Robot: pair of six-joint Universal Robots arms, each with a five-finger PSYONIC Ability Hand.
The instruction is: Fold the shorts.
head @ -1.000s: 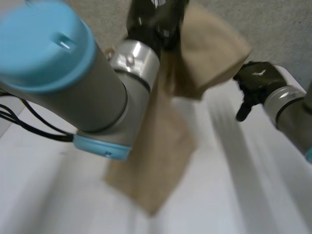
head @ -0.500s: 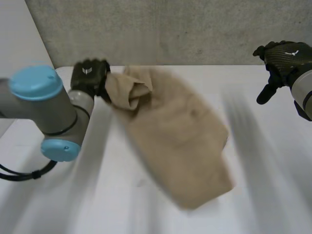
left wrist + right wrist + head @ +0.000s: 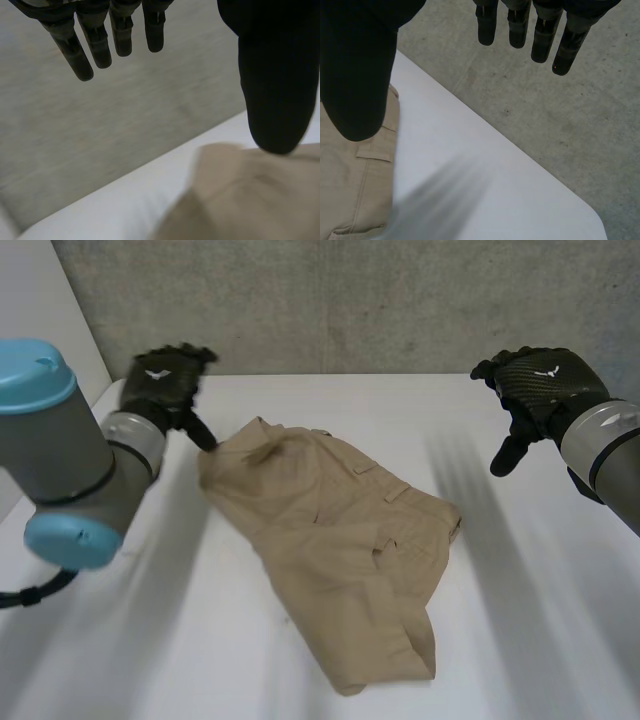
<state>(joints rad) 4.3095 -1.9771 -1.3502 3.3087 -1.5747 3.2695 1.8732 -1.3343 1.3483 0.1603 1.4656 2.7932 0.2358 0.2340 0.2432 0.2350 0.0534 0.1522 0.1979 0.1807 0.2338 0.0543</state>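
Tan shorts (image 3: 340,540) on white table (image 3: 200,640)

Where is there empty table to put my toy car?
Bare white table lies between the shorts and the right hand, and again on the shorts' other side, near the left arm. A strip along the far wall is free too. It is crowded where the left hand hangs by the shorts' far corner.
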